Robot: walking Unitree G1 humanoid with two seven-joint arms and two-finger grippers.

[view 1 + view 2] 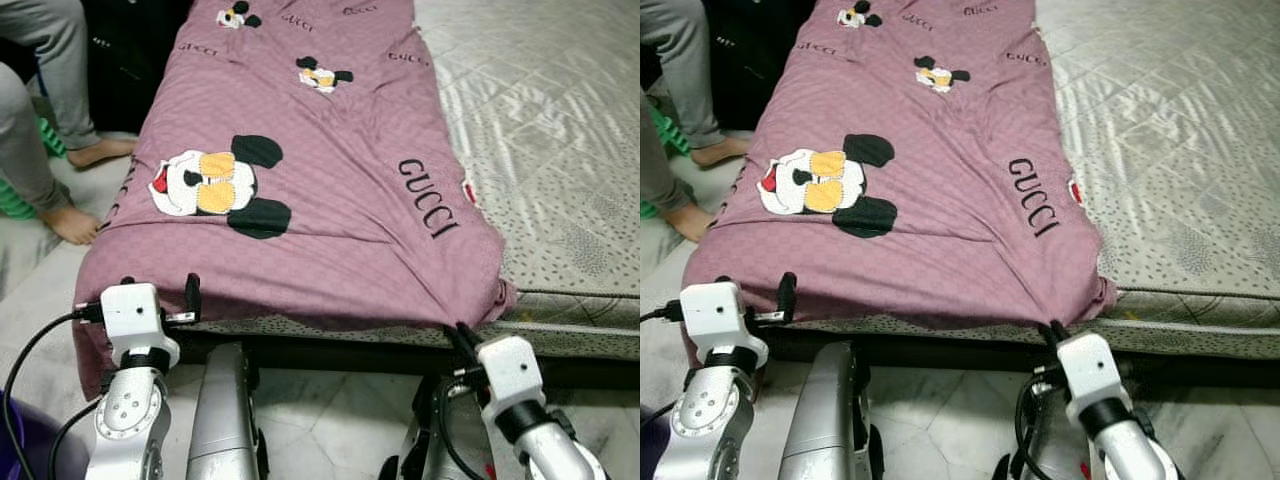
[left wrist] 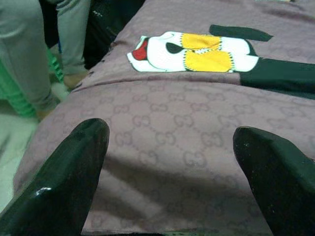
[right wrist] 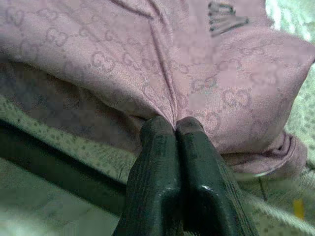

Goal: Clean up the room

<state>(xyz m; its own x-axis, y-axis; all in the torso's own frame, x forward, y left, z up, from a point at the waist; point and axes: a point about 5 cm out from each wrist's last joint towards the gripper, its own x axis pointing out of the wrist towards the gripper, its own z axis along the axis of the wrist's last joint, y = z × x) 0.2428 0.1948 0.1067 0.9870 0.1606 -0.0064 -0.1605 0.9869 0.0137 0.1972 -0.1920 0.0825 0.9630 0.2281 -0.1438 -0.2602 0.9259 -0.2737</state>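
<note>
Mattress (image 1: pixel 560 150) | pink blanket (image 1: pixel 300 190) | right gripper (image 3: pixel 174 129) pinching hem | left gripper (image 2: pixel 172 162) spread

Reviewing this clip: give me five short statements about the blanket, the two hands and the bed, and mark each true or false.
1. The right hand is shut on the edge of the pink blanket. True.
2. The left hand is also clamped on the blanket. False: its fingers stand apart, with the fabric showing between them.
3. The blanket covers the whole mattress. False: it covers the robot's left part; the grey mattress on the right is bare.
4. A person's bare feet are on the floor by the bed's left side. True.
5. The blanket is plain. False: it bears cartoon mouse faces and lettering.
</note>
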